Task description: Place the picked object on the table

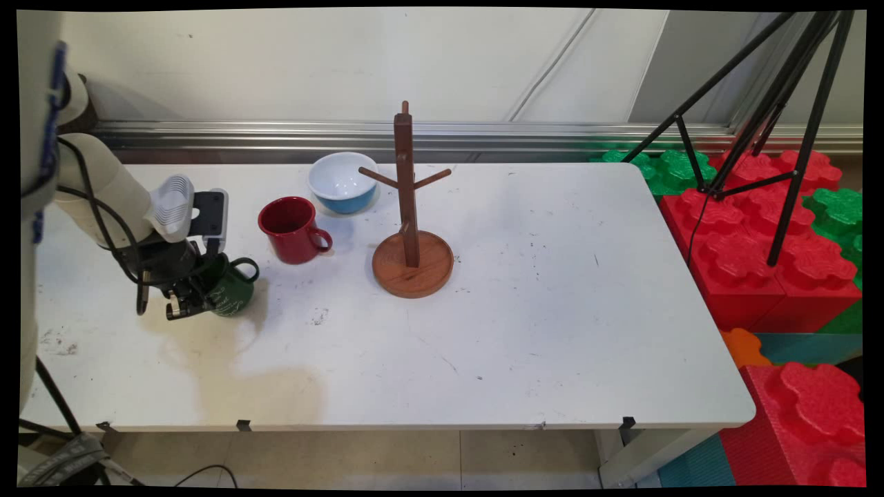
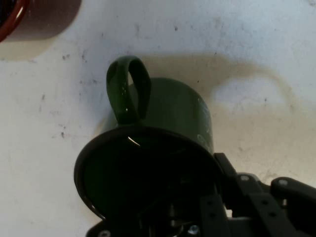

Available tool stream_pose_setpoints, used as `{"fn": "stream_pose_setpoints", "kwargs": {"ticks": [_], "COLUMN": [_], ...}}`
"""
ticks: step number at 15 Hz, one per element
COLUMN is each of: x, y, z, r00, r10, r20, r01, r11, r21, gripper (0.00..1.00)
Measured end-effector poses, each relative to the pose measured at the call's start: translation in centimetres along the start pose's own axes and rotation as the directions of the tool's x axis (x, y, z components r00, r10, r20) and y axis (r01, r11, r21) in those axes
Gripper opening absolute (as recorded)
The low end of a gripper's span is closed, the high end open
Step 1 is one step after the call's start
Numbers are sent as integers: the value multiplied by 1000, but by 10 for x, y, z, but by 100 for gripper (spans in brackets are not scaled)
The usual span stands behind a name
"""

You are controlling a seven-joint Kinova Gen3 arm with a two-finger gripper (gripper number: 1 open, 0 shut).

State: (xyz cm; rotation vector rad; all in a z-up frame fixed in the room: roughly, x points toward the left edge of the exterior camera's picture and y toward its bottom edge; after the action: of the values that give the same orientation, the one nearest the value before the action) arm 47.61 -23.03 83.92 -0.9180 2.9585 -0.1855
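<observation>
Gripper (image 1: 185, 298) pinched the rim of the green mug (image 1: 231, 290) at the table's (image 1: 552, 310) left side, one finger inside it; the red mug (image 1: 293, 230) stood near.

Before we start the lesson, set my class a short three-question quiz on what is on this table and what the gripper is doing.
1. True or false: the gripper is shut on the green mug's rim.
2. Which lies nearest the wooden mug tree? A) red mug B) green mug C) tripod
3. Fill in: behind the red mug stands a blue ____ with a white inside.

Key
1. True: one finger is inside the mug, one outside.
2. A.
3. bowl.
</observation>
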Motion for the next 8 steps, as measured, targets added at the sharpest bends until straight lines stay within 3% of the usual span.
{"fn": "stream_pose_setpoints", "kwargs": {"ticks": [3, 4, 8], "x": [5, 6, 10], "y": [0, 0, 1], "z": [3, 3, 5], "r00": [1000, 1000, 1000], "r10": [3, 4, 8], "r20": [12, 16, 21], "r01": [-3, -4, -8], "r11": [1000, 1000, 1000], "r21": [-2, -3, -4], "gripper": [0, 100, 100]}}
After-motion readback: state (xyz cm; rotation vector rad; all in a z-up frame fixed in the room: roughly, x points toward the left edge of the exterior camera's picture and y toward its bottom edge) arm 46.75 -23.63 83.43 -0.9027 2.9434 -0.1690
